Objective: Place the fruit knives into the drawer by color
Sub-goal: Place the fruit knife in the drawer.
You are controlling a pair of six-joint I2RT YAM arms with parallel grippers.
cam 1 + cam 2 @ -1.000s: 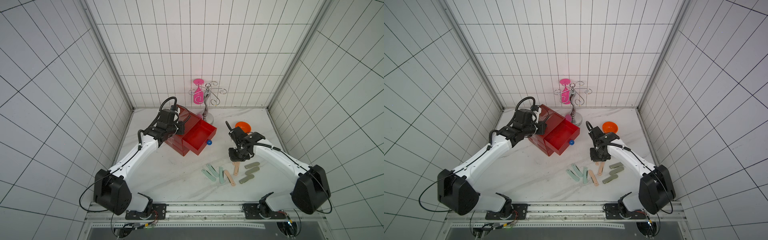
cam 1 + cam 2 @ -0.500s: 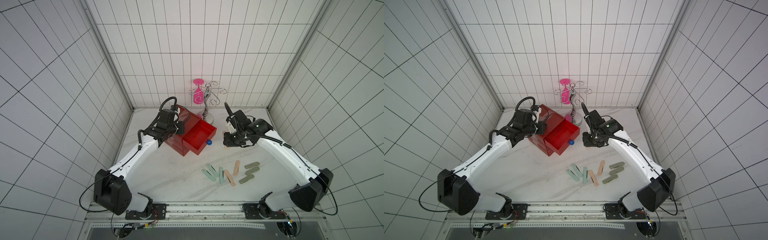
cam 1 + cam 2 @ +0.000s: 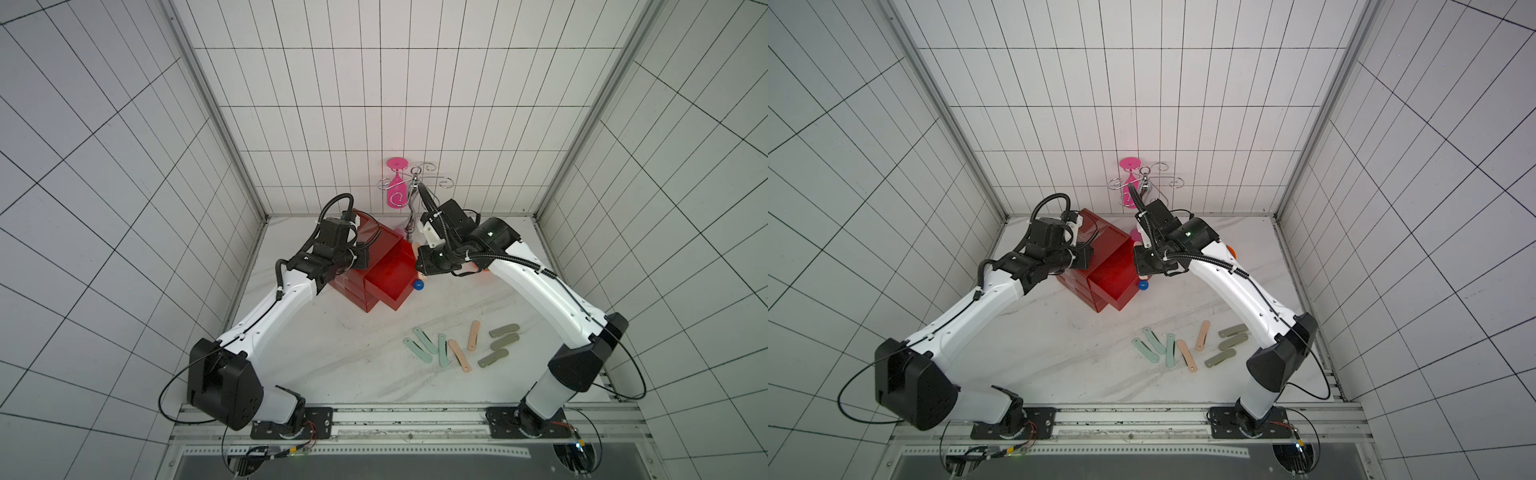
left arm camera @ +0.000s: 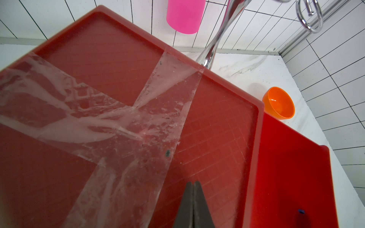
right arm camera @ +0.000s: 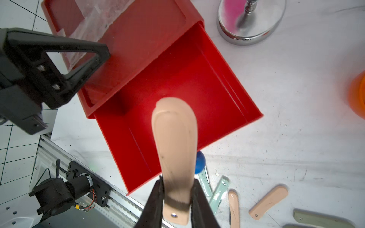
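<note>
The red drawer (image 3: 365,249) chest stands at the back left with its top drawer (image 5: 177,83) pulled out, blue knob (image 3: 418,285) at the front. My right gripper (image 5: 176,194) is shut on a peach fruit knife (image 5: 174,138), held above that open drawer's front part. My left gripper (image 4: 193,184) is shut with nothing in it and rests on the taped chest top (image 4: 122,94). On the table lie three mint green knives (image 3: 426,340), two peach ones (image 3: 473,334) and three grey-olive ones (image 3: 503,341).
A chrome stand (image 3: 413,195) with a hanging pink glass (image 3: 395,193) is at the back wall, its base (image 5: 250,25) just beside the open drawer. An orange bowl (image 4: 278,103) sits behind my right arm. Tiled walls close in three sides.
My right arm rose from the knife cluster with a peach knife and carried it back and left to above the open drawer. The left arm has stayed put.
</note>
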